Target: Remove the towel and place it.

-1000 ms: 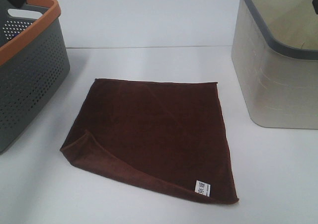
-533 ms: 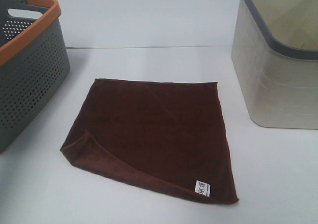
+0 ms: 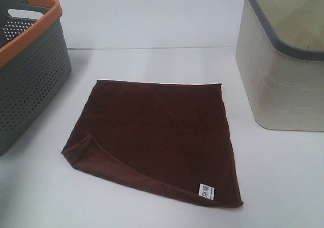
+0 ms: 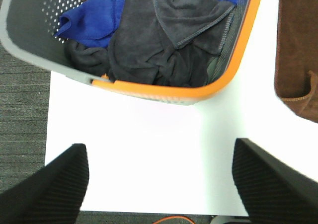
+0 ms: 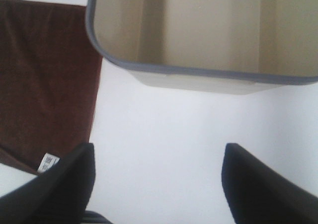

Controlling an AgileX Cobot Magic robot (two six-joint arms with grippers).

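The dark reddish-brown towel (image 3: 159, 139) lies spread flat on the white table, one left corner folded over, its white label (image 3: 206, 191) at the near right corner. Its edge shows in the left wrist view (image 4: 299, 50) and in the right wrist view (image 5: 44, 80). My left gripper (image 4: 159, 184) is open and empty above bare table beside the grey basket. My right gripper (image 5: 156, 184) is open and empty above bare table between the towel and the beige bin. Neither gripper shows in the exterior view.
A grey perforated basket with an orange rim (image 3: 30, 71) stands at the left and holds blue and grey cloths (image 4: 164, 35). An empty beige bin with a grey rim (image 3: 283, 71) stands at the right, also in the right wrist view (image 5: 198, 70).
Dark arm parts at the top left and top right corners of the exterior view have withdrawn out of frame. The towel has not moved.
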